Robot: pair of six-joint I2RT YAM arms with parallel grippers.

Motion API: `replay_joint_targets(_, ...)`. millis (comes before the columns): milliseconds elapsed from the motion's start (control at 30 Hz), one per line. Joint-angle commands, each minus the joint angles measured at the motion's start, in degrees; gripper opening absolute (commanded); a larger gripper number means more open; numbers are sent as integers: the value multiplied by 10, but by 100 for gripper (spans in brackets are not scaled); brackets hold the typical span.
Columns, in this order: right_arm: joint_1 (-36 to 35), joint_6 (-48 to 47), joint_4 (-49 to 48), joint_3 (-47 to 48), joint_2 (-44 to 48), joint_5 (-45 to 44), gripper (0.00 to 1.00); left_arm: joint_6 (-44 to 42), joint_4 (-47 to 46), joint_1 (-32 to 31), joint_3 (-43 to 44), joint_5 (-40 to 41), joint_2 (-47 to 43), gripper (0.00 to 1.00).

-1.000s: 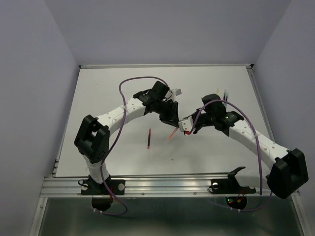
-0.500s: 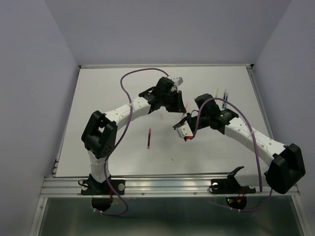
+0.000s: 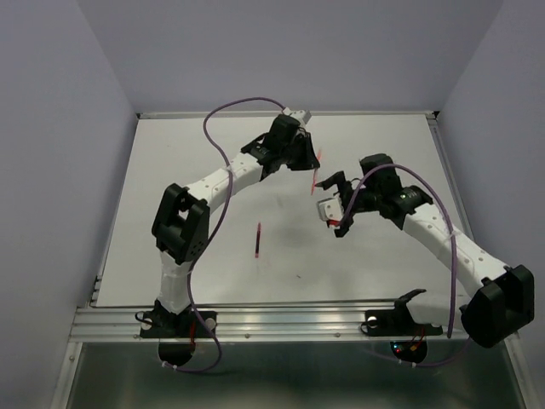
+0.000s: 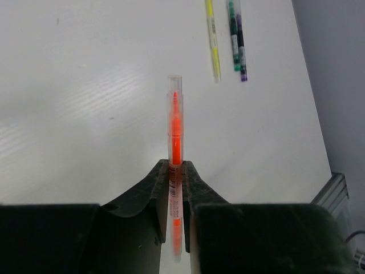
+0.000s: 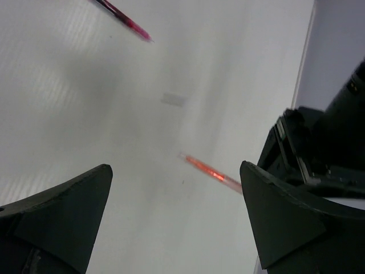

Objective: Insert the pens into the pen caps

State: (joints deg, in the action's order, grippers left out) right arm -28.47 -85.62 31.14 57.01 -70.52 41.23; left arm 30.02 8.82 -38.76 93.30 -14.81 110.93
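**A:** Your left gripper (image 4: 175, 171) is clamped on the thin orange-red stick pen (image 4: 175, 128) and holds it up off the white table top (image 4: 85, 114). The pen runs straight out past the fingertips. A short clear tubular cap (image 4: 175, 85) sits over its tip.

**B:** Your right gripper (image 3: 330, 209) has its fingers wide apart with nothing between them. It hovers near the free end of that orange-red pen, not touching it. In your right wrist view the pen crosses the gap between the fingers, against the table beyond.

**A:** The slim maroon stick pen (image 3: 257, 240) lies flat on the table, nearer your arm bases and left of centre. It is well apart from both grippers.

**B:** In your right wrist view, a small pale grey tube-shaped cap (image 5: 173, 100) lies loose on the table. It is between the maroon pen and the orange-red one. It is faint and blurred, so that is all you can read from it.

**A:** Past the held pen's tip in your left wrist view, three more lie roughly parallel near the table's edge. The yellow stick pen (image 4: 213, 40) sits just beside the green stick pen (image 4: 232, 34). The dark blue stick pen (image 4: 242, 51) is right against the green one. You cannot tell whether those three are capped.
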Motion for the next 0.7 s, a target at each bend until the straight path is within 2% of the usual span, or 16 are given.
replay_joint_targets(0,77,34,-15,42,21,-34,100,-26,-20,11,85,26,40,0)
replay_joint_targets(100,196,136,-76,60,1,-7,100,-40,-12,12,157,2,94,0)
replay_joint_targets(167,241,202,-129,59,-17,17,100,-42,-9,12,194,-16,124,0)
replay_joint_targets(200,260,254,-226,54,-22,9,100,-42,-10,11,223,-29,148,0)
replay_joint_targets(233,288,364,-277,40,-27,-4,100,-40,-13,11,238,-36,161,0)
replay_joint_targets(300,297,487,-420,31,-43,-88,100,-41,-13,11,282,-67,196,0)
replay_joint_targets(333,297,627,-451,37,-48,-143,100,-38,-13,12,292,-80,205,0)
replay_joint_targets(367,297,693,-462,48,-56,-242,100,-36,-18,12,295,-93,208,0)
replay_joint_targets(400,297,754,-457,59,-72,-285,100,-30,-39,11,281,-109,206,0)
replay_joint_targets(433,302,873,-445,68,-80,-328,100,-27,-53,9,268,-115,200,0)
replay_joint_targets(467,302,918,-411,78,-87,-365,100,-29,-66,7,254,-122,185,0)
replay_joint_targets(500,302,952,-392,83,-94,-368,100,-30,-75,5,240,-123,177,0)
replay_joint_targets(533,307,1010,-369,84,-105,-340,100,-32,-83,2,218,-110,160,0)
replay_joint_targets(600,308,1060,-368,72,-113,-288,100,-40,-84,1,197,-99,145,0)
replay_joint_targets(633,308,1077,-370,67,-119,-254,100,-38,-101,0,178,-91,139,0)
replay_joint_targets(667,308,1087,-387,61,-122,-181,100,-38,-105,1,171,-91,129,0)
